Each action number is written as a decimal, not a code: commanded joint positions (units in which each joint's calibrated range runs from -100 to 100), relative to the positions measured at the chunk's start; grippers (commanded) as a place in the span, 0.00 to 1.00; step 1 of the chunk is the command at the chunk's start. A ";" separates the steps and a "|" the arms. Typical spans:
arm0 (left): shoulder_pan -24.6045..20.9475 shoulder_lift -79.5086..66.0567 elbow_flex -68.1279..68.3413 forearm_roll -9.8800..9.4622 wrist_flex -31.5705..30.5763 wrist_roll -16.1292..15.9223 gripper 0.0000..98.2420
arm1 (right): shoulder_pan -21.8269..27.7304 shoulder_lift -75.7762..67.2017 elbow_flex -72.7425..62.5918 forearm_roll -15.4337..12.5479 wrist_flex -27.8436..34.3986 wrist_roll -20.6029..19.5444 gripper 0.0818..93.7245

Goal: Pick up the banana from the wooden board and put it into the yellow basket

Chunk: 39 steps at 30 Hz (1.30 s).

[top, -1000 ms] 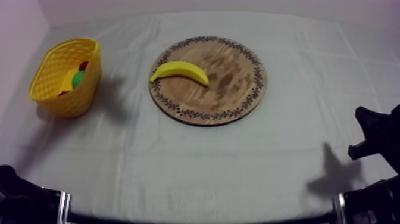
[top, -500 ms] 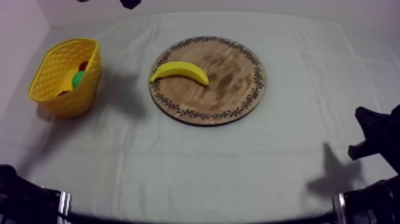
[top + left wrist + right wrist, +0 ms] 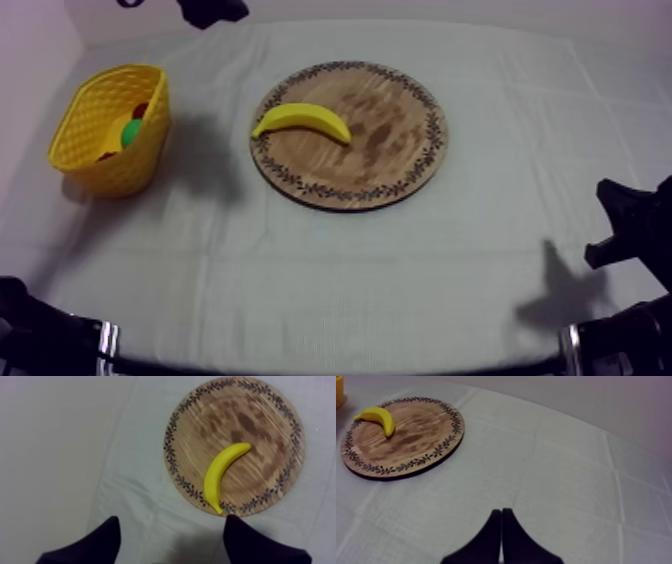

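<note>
On the wooden board (image 3: 390, 160), toward the side facing the yellow basket (image 3: 130, 165), the banana (image 3: 302, 119) is seen lying flat and untouched. It is judged light, stiff and smooth, so it is best gripped across its thick middle. The left gripper (image 3: 172, 526) is spread apart above the board's edge, and the right gripper (image 3: 502, 513) is closed on nothing.

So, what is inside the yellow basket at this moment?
Inside the yellow basket a green thing and a bit of red show through its opening. The wall covers the rest, so their kind cannot be told. The banana lies on the wooden board, not inside.
</note>
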 commanded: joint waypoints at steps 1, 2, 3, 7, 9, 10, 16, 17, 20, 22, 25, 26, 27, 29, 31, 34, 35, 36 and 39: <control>-0.04 0.02 -0.02 -0.09 1.15 -0.53 0.88 | 0.00 0.00 -0.03 0.00 0.02 0.02 0.00; -0.04 0.06 -0.03 -0.11 1.32 -0.65 0.88 | 0.00 0.00 -0.03 0.00 0.02 0.02 0.00; -0.04 0.08 -0.03 -0.12 1.39 -0.74 0.89 | 0.00 0.00 -0.03 0.00 0.02 0.02 0.00; -0.05 0.19 -0.01 -0.15 1.17 -0.91 0.88 | 0.00 0.00 -0.03 0.00 0.02 0.02 0.00; -0.05 0.42 0.09 -0.15 0.95 -0.94 0.87 | 0.00 0.00 -0.03 0.00 0.02 0.02 0.00; -0.05 0.59 0.18 -0.17 0.79 -0.96 0.87 | 0.00 0.00 -0.03 0.00 0.02 0.02 0.00; -0.08 2.67 1.16 -0.33 -0.61 -0.98 0.85 | 0.00 0.00 -0.03 0.00 0.02 0.02 0.00; -0.05 3.28 1.30 -0.38 -0.81 -0.94 0.84 | 0.00 0.00 -0.03 0.00 0.02 0.02 0.00; 0.00 5.55 1.56 -0.50 -1.54 -0.74 0.84 | 0.00 0.00 -0.03 0.00 0.02 0.02 0.00; -0.03 7.27 1.42 -0.53 -2.10 -0.58 0.83 | 0.00 0.00 -0.03 0.00 0.02 0.02 0.00; -0.20 10.10 0.94 -0.44 -3.13 -0.42 0.81 | 0.00 0.00 -0.03 0.00 0.02 0.02 0.00; -0.26 11.09 0.78 -0.40 -3.55 -0.38 0.81 | 0.00 0.00 -0.03 0.00 0.02 0.02 0.00; -0.33 12.10 0.60 -0.37 -3.93 -0.36 0.81 | 0.00 0.00 -0.03 0.00 0.02 0.02 0.00; -0.45 14.13 0.17 -0.33 -4.67 -0.39 0.80 | 0.00 0.00 -0.03 0.00 0.02 0.02 0.00; -0.50 16.16 -0.35 -0.32 -5.27 -0.56 0.80 | 0.00 0.00 -0.03 0.00 0.02 0.02 0.00; -0.48 19.05 -0.97 -0.31 -6.17 -0.87 0.79 | 0.00 0.00 -0.03 0.00 0.02 0.02 0.00; -0.42 19.92 -1.09 -0.30 -6.35 -1.03 0.79 | 0.00 0.00 -0.03 0.00 0.02 0.02 0.00; -0.33 20.76 -1.18 -0.30 -6.48 -1.20 0.79 | 0.00 0.00 -0.03 0.00 0.02 0.02 0.00; 0.06 22.93 -1.04 -0.30 -6.82 -1.61 0.78 | 0.00 0.00 -0.03 0.00 0.02 0.02 0.00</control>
